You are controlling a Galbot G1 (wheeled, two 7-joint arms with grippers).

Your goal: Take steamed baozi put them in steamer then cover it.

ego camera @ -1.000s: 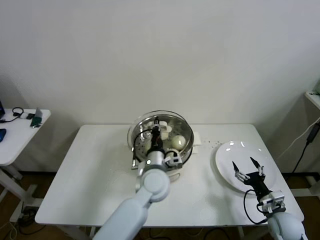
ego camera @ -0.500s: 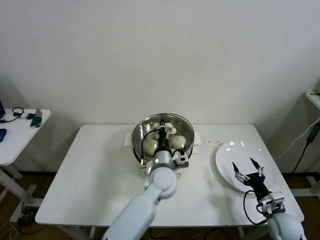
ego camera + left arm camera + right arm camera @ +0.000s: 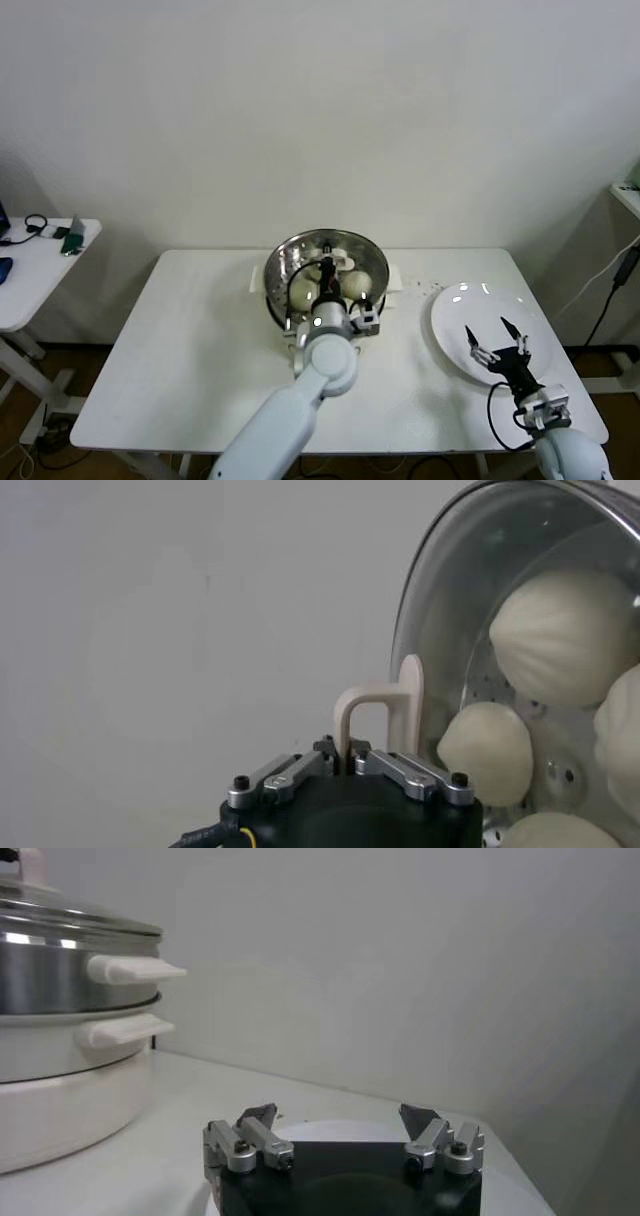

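The left pincer [image 3: 350,763] is clenched on the cream handle of the cover [image 3: 326,262], which sits directly beneath it over the steamer [image 3: 372,297] and baozi [image 3: 560,632], so release looks next; the right pincer [image 3: 497,341] hangs released well apart.
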